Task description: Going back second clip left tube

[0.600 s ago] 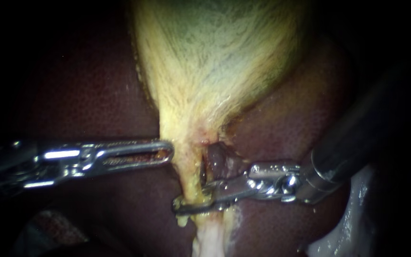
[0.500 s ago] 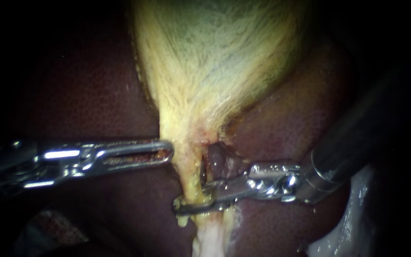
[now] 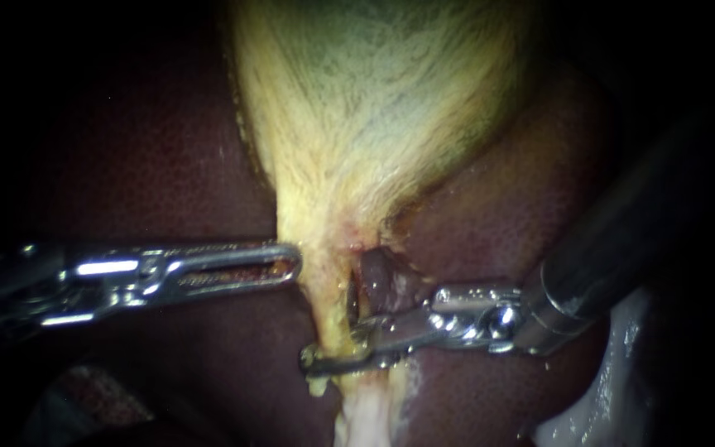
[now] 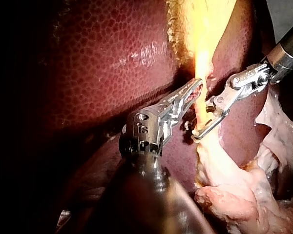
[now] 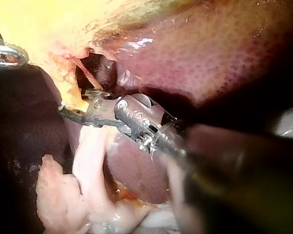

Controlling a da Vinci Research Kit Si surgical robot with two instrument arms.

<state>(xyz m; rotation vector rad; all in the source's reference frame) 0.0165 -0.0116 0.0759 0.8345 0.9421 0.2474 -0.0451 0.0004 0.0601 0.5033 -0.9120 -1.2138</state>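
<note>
Unmoved, right instrument [image 3: 324, 357] spans the tube [image 3: 325, 317]; left instrument [image 3: 290, 263] lies level.

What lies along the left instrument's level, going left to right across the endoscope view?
Left instrument → gallbladder's yellow neck → liver → pale tissue at the right edge. The right instrument is left out: it reaches across the neck lower down, so its place is unclear.

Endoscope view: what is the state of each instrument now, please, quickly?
Left instrument: tip at the gallbladder edge; grip cannot be told.
Right instrument: jaws open, the left tube between them.
</note>
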